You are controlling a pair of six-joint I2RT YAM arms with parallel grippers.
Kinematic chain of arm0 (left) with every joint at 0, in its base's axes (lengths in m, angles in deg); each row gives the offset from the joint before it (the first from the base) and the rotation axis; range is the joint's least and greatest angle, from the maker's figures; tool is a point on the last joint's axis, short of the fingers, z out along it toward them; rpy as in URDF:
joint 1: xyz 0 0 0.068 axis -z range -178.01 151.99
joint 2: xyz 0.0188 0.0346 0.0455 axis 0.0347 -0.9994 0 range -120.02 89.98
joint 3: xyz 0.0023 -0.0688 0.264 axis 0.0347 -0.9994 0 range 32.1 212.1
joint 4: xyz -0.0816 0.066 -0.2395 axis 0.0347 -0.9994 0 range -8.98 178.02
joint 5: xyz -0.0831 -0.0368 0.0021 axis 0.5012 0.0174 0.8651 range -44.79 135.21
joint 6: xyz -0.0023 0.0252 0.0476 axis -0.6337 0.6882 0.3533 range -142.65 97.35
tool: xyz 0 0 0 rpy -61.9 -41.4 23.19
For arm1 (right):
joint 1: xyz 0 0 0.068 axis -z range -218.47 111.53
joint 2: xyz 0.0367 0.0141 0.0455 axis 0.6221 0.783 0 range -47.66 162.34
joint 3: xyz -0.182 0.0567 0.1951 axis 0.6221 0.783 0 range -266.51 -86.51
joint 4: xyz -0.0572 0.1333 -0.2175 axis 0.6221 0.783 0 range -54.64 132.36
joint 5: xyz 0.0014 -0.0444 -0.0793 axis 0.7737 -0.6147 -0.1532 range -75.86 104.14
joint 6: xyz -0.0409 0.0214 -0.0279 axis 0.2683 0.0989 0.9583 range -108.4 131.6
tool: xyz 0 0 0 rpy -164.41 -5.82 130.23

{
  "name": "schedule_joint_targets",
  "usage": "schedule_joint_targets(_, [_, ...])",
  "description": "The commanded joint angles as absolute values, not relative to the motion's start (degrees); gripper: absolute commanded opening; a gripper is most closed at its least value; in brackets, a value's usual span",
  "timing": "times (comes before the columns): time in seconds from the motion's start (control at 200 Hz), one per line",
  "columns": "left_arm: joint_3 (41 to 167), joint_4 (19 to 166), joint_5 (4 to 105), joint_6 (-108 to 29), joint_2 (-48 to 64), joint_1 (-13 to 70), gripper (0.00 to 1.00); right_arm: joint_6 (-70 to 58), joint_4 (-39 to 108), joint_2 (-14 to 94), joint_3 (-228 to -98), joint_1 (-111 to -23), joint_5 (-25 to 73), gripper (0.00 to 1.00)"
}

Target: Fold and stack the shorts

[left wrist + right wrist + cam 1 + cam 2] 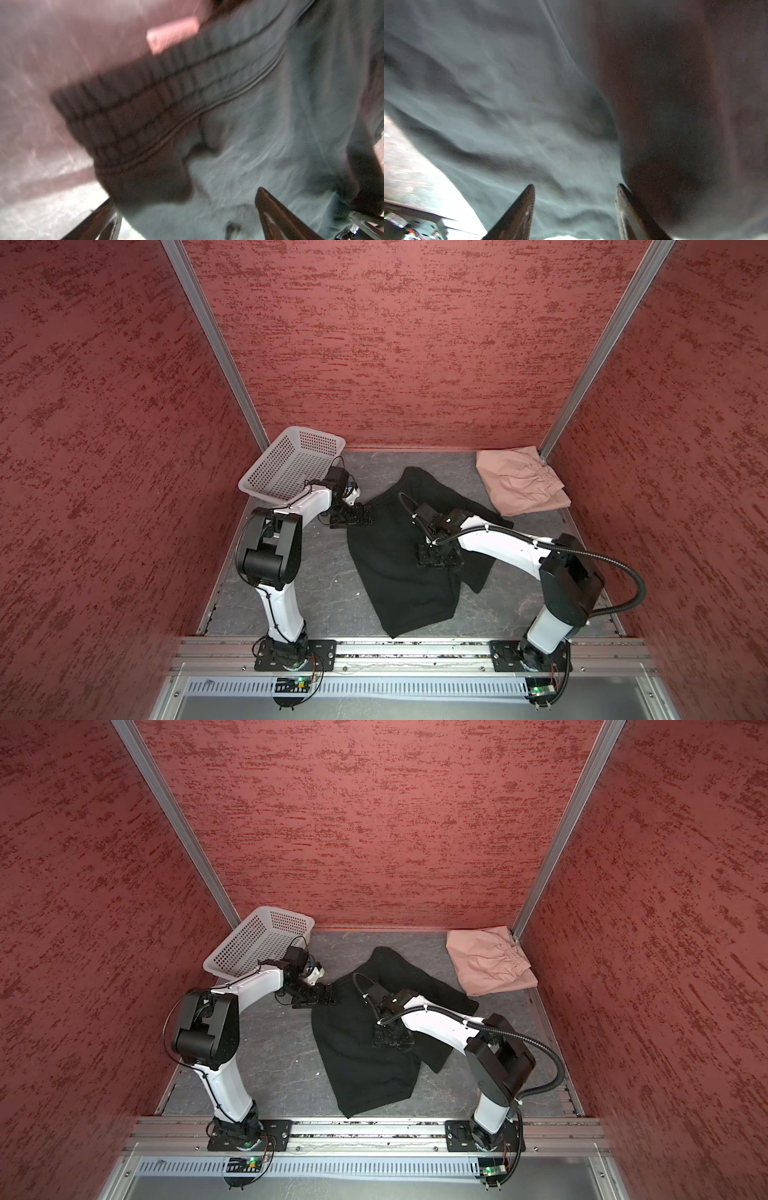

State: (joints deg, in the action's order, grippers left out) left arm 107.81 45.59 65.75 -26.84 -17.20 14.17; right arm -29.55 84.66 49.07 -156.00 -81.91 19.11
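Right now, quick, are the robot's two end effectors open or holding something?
Left end effector: open, at the black shorts, holding nothing.
Right end effector: open over the black shorts, holding nothing.

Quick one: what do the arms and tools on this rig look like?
Left arm and right arm: white links, bulky black joint housings. Left tool and right tool: dark, tapering to points. A ribbed black conduit runs along the right arm only.

Plain black shorts (395,572), dusty pink shorts (519,485), white basket (286,468) patterned with a grid of small holes, dark grey tabletop (324,593) with pale marble veining, walls (374,344) in mottled red with darker flecked streaks, white arms (282,614) with black joints, silver posts (214,344).
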Motion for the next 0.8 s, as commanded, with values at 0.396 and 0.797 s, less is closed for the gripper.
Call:
schedule_joint_targets(0.396, [132.33, 37.50, 55.92, -19.91, -30.41, 17.99, 0.99, -25.29, 57.16, 40.04, -139.45, -59.17, 16.01, 0.57])
schedule_joint_targets(0.797, [134.18, 37.35, 60.41, -24.04, -30.83, 10.11, 0.99, -25.41, 46.10, 42.43, -133.49, -54.73, 22.39, 0.61])
